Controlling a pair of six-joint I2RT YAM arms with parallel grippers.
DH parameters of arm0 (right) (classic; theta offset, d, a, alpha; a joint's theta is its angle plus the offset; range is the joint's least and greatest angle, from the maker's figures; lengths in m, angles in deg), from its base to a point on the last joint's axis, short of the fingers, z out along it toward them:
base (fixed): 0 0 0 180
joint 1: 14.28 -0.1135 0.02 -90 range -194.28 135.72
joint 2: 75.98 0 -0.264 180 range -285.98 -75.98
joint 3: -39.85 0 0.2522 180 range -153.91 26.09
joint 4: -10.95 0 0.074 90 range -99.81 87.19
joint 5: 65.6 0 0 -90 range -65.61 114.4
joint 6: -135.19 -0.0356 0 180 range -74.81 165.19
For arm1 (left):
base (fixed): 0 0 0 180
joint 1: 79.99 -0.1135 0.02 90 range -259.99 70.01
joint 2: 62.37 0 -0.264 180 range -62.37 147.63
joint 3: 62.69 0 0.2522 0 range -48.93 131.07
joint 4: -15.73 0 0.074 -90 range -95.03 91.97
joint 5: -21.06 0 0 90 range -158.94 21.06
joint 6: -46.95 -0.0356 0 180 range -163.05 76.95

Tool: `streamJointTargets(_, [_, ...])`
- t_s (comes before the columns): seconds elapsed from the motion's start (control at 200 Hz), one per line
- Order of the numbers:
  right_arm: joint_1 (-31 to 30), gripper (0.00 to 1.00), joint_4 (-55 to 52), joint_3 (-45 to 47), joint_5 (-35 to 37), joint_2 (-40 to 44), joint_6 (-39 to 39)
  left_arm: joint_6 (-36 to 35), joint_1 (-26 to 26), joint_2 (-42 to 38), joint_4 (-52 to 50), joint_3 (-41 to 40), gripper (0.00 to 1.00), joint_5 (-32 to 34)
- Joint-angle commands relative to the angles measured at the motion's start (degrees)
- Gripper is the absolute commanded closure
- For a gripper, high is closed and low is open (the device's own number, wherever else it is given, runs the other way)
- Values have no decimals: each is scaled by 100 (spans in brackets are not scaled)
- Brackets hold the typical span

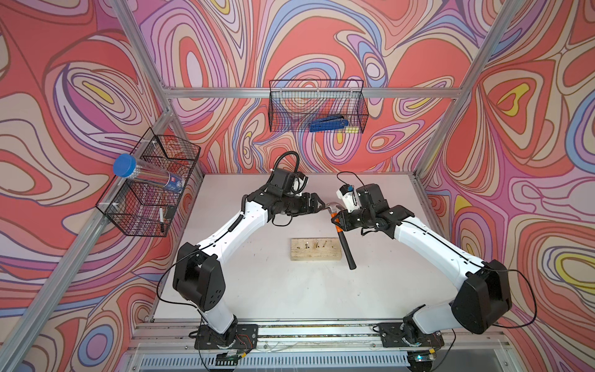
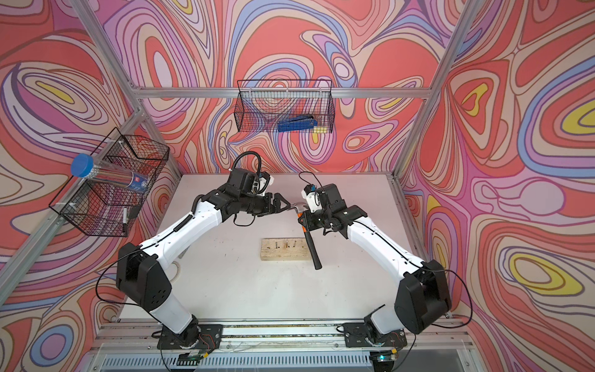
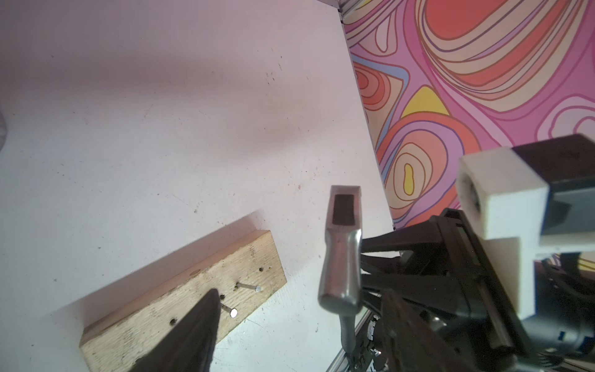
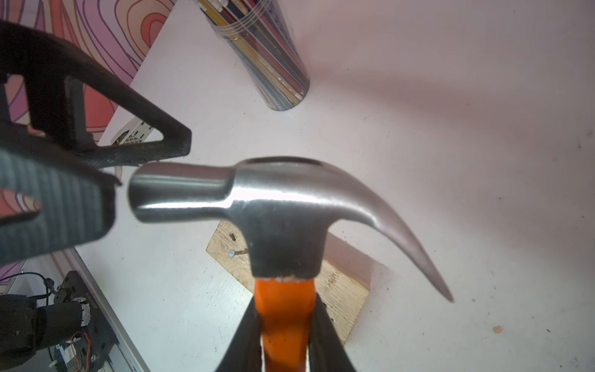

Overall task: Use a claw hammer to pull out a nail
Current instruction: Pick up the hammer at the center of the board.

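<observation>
We clamp our right tool (image 4: 285, 335) on the silver-headed, orange-and-black claw hammer (image 4: 273, 199) over the right end of the pale wooden block (image 1: 315, 254), left tool (image 1: 322, 206) apart, seemingly to steady its head.

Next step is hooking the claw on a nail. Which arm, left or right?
Right. The right hand is shut on the claw hammer near the wood block and nails. The left hand is open by the hammer's face, gripping nothing.
</observation>
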Motion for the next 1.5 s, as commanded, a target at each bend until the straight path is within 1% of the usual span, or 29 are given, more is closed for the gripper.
streamJointTargets(0.0, [-178,100,424,-183,-190,193,238,68,1,171,-241,228,23,-468])
streamJointTargets(0.165, [-342,100,423,-196,-156,197,423,168,45,314,-153,300,30,-870])
streamJointTargets(0.351, [-492,100,300,-300,70,171,724,183,60,456,-257,364,45,-1155])
streamJointTargets(0.396, [-527,100,284,-316,141,158,794,214,74,467,-204,342,47,-1222])
streamJointTargets(0.541, [-584,100,319,-314,365,172,983,379,69,524,21,274,57,-1659])
streamJointTargets(0.631, [-594,100,303,-374,460,160,1112,399,70,555,26,250,61,-1814])
streamJointTargets(0.736, [-605,100,251,-467,611,143,1229,345,76,559,-79,198,62,-1932])
streamJointTargets(0.811, [-603,100,248,-503,667,121,1264,202,69,549,-270,210,69,-1923])
streamJointTargets(0.876, [-609,100,257,-517,663,114,1268,88,71,532,-436,222,72,-1887])
streamJointTargets(0.931, [-603,100,259,-521,669,92,1278,30,68,513,-510,226,81,-1886])
streamJointTargets(0.972, [-607,100,238,-539,681,83,1282,5,62,511,-531,224,89,-1888])
streamJointTargets(1.017, [-605,100,239,-548,695,87,1297,10,61,518,-512,224,94,-1909])
streamJointTargets(1.112, [-613,100,257,-550,757,94,1307,115,61,550,-389,229,100,-1931])
streamJointTargets(1.157, [-612,100,244,-556,803,87,1298,203,53,554,-263,206,100,-1920])
streamJointTargets(1.172, [-609,97,236,-561,808,84,1297,246,50,548,-207,192,100,-1912])
streamJointTargets(1.242, [-604,73,163,-598,876,83,1231,509,5,482,173,56,100,-1849])
streamJointTargets(1.317, [-600,52,143,-571,1024,116,1158,843,-84,309,765,-230,100,-1701])
streamJointTargets(1.377, [-604,43,183,-513,1098,176,1101,1111,-186,152,1141,-491,100,-1573])
streamJointTargets(1.402, [-600,39,213,-487,1128,207,1055,1205,-244,90,1446,-591,100,-1536])
streamJointTargets(1.467, [-585,31,301,-409,1175,290,954,1407,-352,-73,1822,-829,100,-1415])
streamJointTargets(1.472, [-584,29,306,-399,1172,296,945,1416,-357,-89,1845,-844,100,-1402])
streamJointTargets(1.477, [-588,17,312,-390,1175,299,936,1420,-368,-101,1865,-856,100,-1391])
streamJointTargets(1.482, [-585,10,324,-385,1185,309,932,1427,-373,-111,1884,-875,100,-1386])
streamJointTargets(1.487, [-584,6,326,-383,1186,310,921,1430,-381,-125,1898,-889,100,-1379])
streamJointTargets(1.497, [-576,3,333,-381,1198,310,895,1439,-397,-144,1921,-914,100,-1360])
